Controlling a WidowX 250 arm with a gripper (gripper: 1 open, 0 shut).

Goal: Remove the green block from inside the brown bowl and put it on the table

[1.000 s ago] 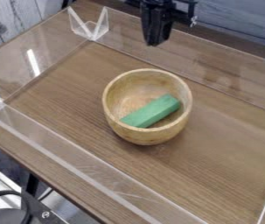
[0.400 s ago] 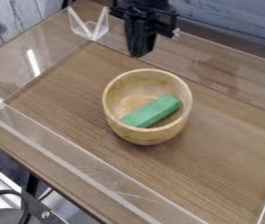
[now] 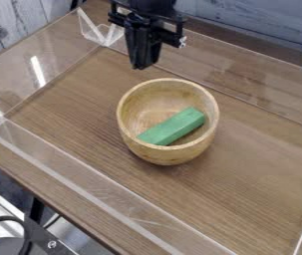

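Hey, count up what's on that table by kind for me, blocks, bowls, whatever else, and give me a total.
Green block: 1, lying inside the bowl
Brown bowl: 1, on the table
Gripper: 1, above the table behind the bowl, holding nothing
Total: 3

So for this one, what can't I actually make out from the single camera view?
- Tool: dark and small, so the gap between its jaws is not readable by eye; the arm above is cut off by the top edge.
- Green block: its underside and how it rests are hidden by the brown bowl wall.
- Table: near left corner cut off by the frame edge, with reflections on the acrylic walls.
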